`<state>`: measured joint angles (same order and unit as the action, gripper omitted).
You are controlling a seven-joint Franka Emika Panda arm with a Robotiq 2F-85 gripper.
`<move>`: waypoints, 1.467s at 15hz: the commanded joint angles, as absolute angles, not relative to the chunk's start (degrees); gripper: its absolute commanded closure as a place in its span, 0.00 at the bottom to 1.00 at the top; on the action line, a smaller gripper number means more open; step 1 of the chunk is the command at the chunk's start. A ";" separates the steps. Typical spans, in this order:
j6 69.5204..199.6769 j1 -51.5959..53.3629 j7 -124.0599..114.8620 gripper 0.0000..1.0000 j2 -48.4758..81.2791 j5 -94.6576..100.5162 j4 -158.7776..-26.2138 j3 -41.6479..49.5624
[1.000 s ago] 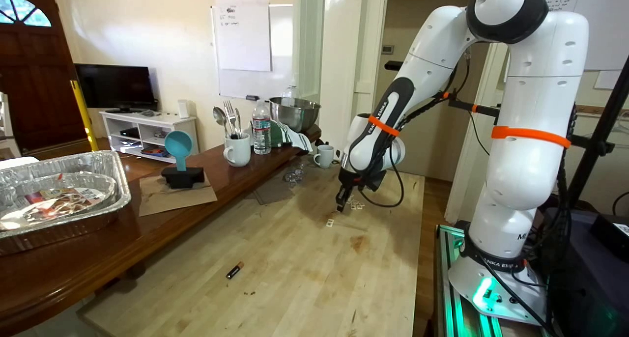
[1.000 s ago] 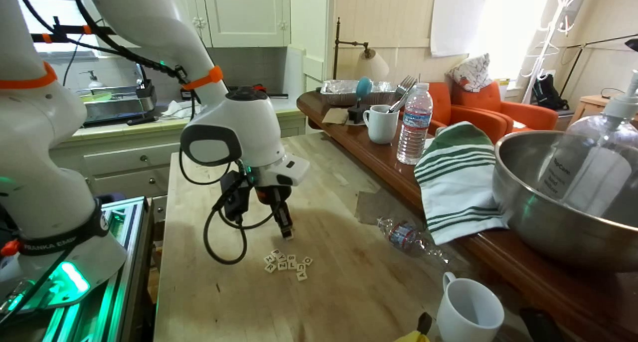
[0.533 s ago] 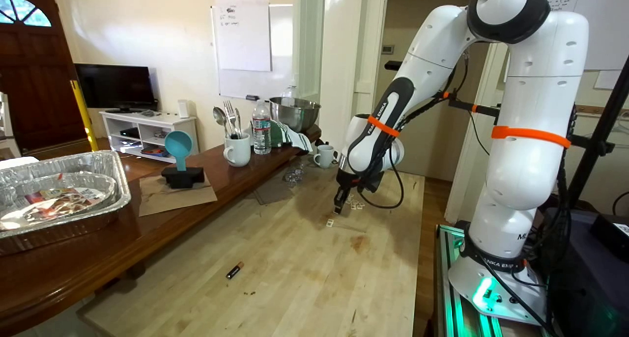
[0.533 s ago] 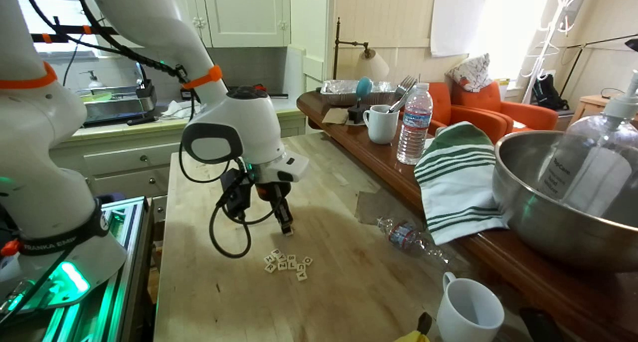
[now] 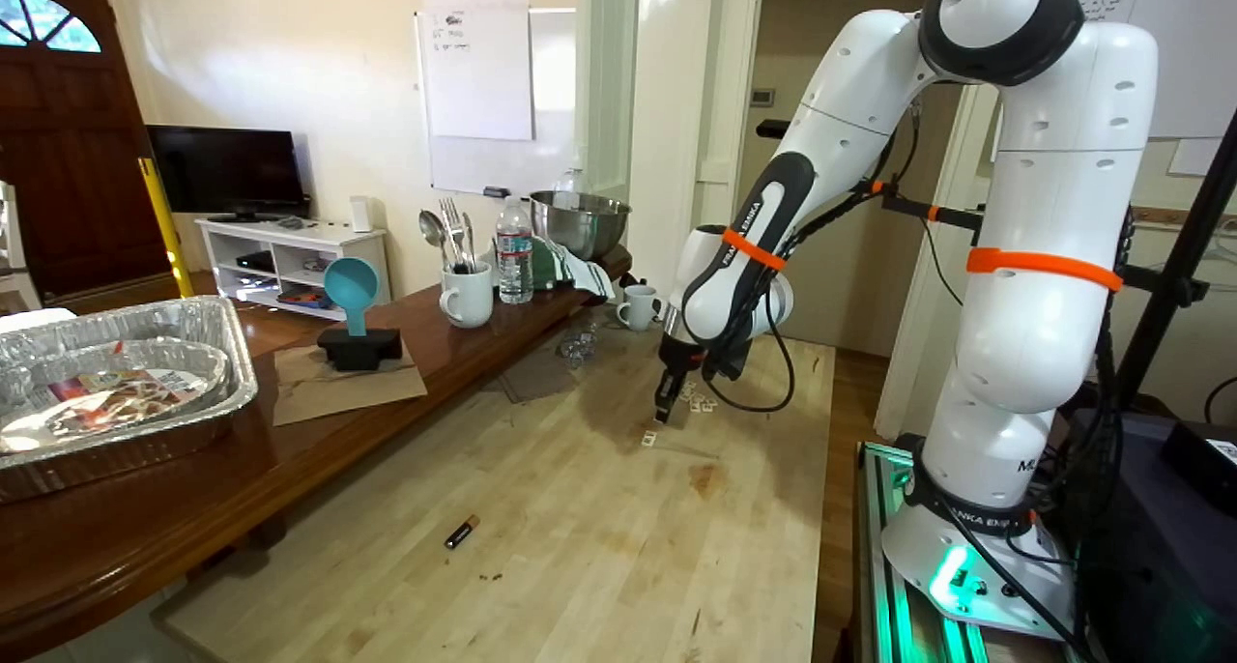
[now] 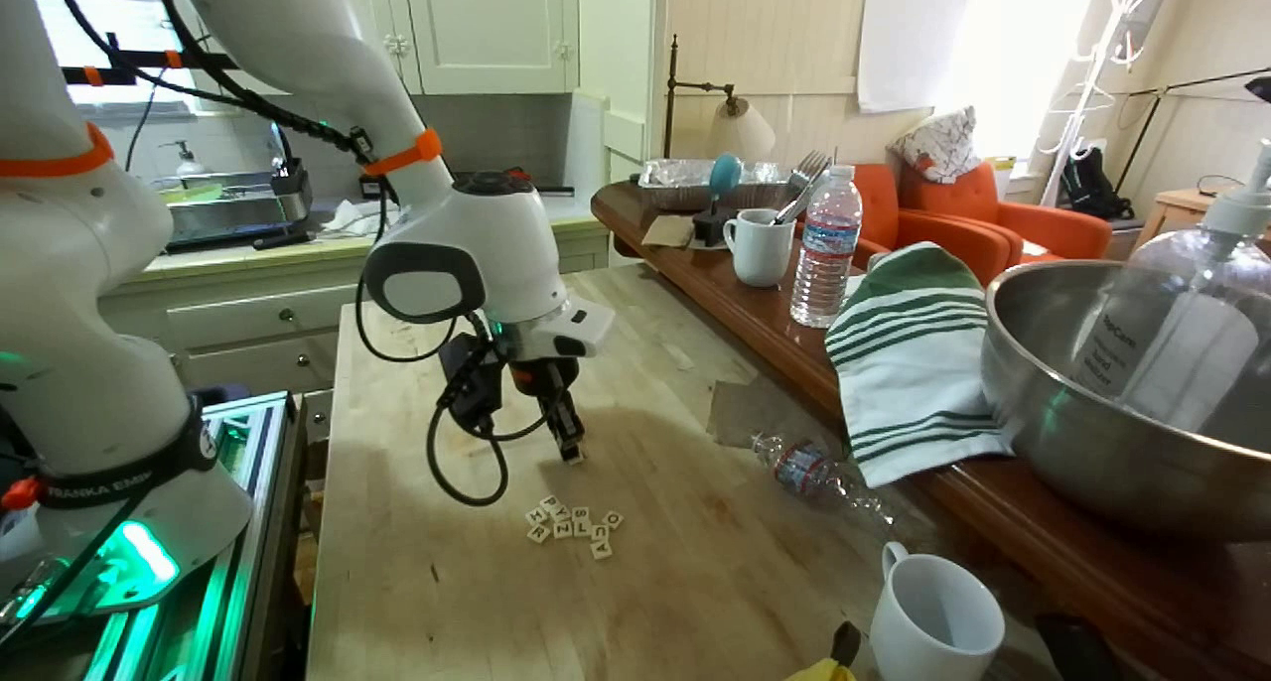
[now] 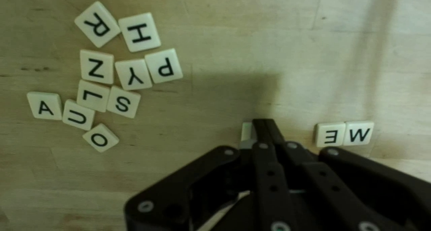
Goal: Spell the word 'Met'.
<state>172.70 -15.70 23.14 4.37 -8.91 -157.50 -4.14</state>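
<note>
The gripper [image 7: 264, 122] is narrow: its two fingers stand together, with nothing visible between them. Just beside the tips, and partly covered by them in the wrist view, lies a pale tile [image 7: 246, 131]; its letter is hidden. Whether the fingers press on its top or only on its side, I cannot tell. During the last second the gripper has advanced a little over the table [image 6: 447, 582], and the pale tile seems to travel with it, so I suppose it is being slid and is probably the T.

Near, ahead of this movement, the E tile [image 7: 330, 134] and the M tile [image 7: 359, 132] lie side by side. In the wrist view they are upside down, therefore the T belongs on the side of the E where the gripper is. A gap remains. The word is, in my opinion, almost finished, but the fingers could come between the tiles before these meet.

Farther, the loose tiles [image 7: 93, 95] have not moved; I read no T among them.
</note>
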 commanded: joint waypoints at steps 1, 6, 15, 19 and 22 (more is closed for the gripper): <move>170.24 -15.76 25.05 1.00 5.26 -10.64 -157.50 -5.25; 170.14 -16.24 27.11 1.00 3.32 -12.74 -157.50 -5.82; 171.25 -16.05 31.21 1.00 2.62 -18.74 -157.40 -6.48; 171.96 -16.08 31.03 1.00 3.19 -20.07 -157.41 -6.47; 172.28 -16.10 31.60 1.00 3.20 -22.20 -157.41 -6.83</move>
<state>172.67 -15.74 29.67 3.20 -19.08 -157.41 -6.02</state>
